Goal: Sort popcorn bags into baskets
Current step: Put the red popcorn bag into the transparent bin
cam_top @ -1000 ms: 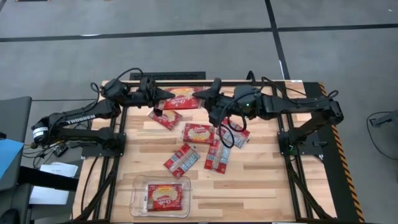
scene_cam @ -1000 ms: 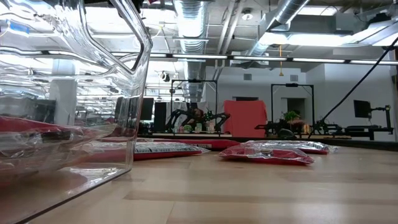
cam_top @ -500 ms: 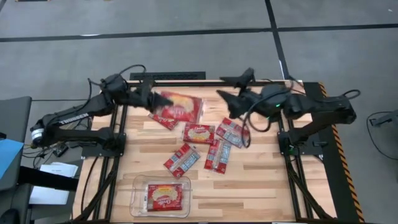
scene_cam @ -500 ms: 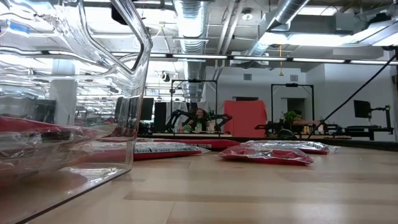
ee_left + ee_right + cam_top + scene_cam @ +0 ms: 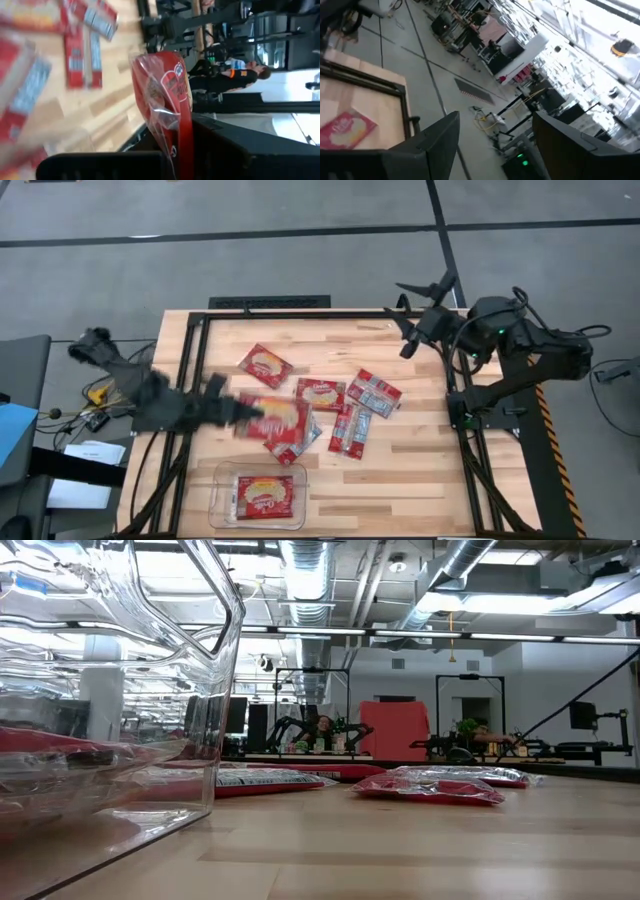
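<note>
The left gripper [image 5: 240, 413] fingers pinch a red popcorn bag [image 5: 277, 416] above the desk's [image 5: 420, 480] middle, near the clear basket [image 5: 222, 502]. The right gripper [image 5: 420, 305] hangs spread open and empty over the far right corner.

Wooden table [image 5: 420, 470]: red packets [image 5: 265, 365], clear tub [image 5: 222, 492]

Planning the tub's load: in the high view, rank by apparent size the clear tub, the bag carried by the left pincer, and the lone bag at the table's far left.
1. Clear tub, largest.
2. Bag in the left pincer; blurred and lifted nearer the camera, so its size is unsure.
3. Lone bag, smallest.
</note>
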Available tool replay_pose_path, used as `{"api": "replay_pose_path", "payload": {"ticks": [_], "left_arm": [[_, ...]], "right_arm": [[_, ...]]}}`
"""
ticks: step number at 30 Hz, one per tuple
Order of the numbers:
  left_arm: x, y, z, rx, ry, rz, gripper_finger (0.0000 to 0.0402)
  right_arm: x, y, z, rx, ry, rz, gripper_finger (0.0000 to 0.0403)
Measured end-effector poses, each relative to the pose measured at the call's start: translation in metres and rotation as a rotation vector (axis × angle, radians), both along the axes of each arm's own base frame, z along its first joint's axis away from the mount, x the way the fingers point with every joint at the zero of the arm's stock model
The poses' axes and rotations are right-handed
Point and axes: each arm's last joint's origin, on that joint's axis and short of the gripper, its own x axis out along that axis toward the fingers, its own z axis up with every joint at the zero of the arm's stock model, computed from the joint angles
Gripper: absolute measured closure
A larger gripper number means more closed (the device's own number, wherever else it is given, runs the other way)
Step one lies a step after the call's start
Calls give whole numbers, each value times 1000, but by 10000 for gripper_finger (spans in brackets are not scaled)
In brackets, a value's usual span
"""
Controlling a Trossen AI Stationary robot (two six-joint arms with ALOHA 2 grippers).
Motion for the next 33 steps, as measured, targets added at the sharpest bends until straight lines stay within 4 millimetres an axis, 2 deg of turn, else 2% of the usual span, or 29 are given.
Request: {"api": "replay_pose_path", "payload": {"ticks": [8,13,17,23,29,33], "left_arm": [[-28,-91,-38,-71,-24,43,389],[-45,-126,-69,-113,-8,44,388],[-51,-147,-98,-139,38,35,387],[-39,-163,-127,-119,179,-12,387],[-26,-160,-138,-68,204,36,386],[-21,-158,-142,-81,292,10,386]], "right_arm": [[5,1,-5,127,-56,0,128],[20,2,-12,196,-72,-3,128],[31,6,-18,222,-54,4,128],[44,14,-29,220,7,17,128],[49,23,-36,206,50,16,128],[49,26,-35,204,48,15,128]]}}
